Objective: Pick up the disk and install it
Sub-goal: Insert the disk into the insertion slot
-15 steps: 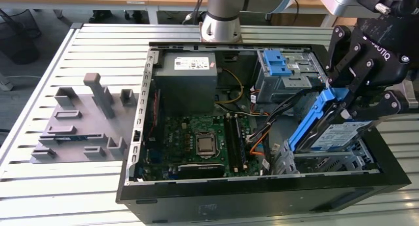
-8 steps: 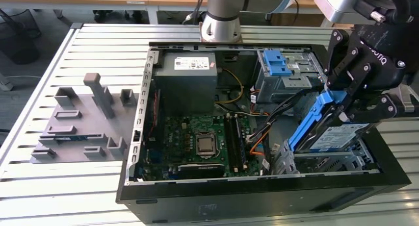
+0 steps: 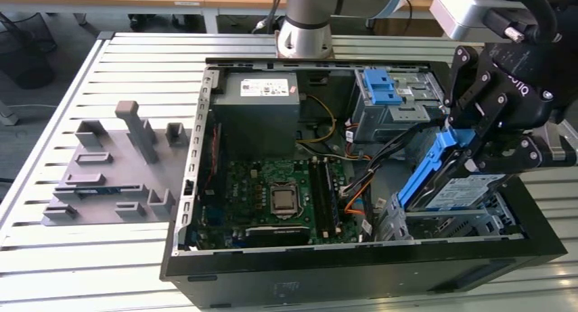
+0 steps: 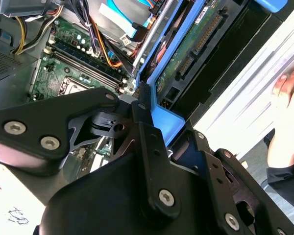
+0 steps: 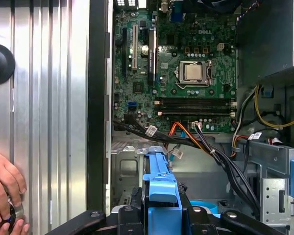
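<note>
In the exterior view the gripper [image 3: 474, 156] is clenched on the disk [image 3: 462, 190], holding it on edge and tilted above the drive cage [image 3: 451, 225]. The cage sits in the corner of the open computer case [image 3: 361, 256] at the exterior view's right. The pick-up looks done and the install step is in hand, with the disk not yet seated. The disk shows a silver face with a white-and-blue label, and a blue carrier frame [image 3: 423, 171] runs along its raised edge. As I judge it, seating the disk calls for levelling it and lining the frame up with the cage's rails, while staying clear of the black cables [image 3: 397, 141] close by. In the second wrist view the black fingers [image 4: 144, 115] pinch the blue frame. The disk's underside, a green circuit board with a connector, stretches away from them, and a person's hand [image 4: 288, 90] shows beyond the case wall. In the first wrist view the frame stands upright between the fingers over the cage, with the motherboard [image 5: 186, 73] beyond it.
</note>
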`<move>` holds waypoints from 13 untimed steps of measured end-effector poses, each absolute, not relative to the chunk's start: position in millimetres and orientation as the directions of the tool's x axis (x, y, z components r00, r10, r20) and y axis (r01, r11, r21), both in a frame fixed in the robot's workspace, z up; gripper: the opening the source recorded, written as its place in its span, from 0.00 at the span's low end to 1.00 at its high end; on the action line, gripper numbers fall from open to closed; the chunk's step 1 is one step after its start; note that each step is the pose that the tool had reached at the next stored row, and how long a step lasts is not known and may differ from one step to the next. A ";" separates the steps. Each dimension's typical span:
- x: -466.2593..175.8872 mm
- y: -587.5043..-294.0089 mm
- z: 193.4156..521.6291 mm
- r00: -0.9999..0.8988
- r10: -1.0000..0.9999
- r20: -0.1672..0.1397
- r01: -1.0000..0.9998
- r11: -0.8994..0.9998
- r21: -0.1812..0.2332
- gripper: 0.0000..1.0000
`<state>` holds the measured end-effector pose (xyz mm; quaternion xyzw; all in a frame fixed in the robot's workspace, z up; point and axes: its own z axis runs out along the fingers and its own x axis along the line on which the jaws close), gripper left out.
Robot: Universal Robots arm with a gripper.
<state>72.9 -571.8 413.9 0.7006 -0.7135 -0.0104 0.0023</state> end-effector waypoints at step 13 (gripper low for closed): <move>72.9 -572.5 404.1 -0.019 -1.000 -0.011 -1.000 0.019 0.018 0.36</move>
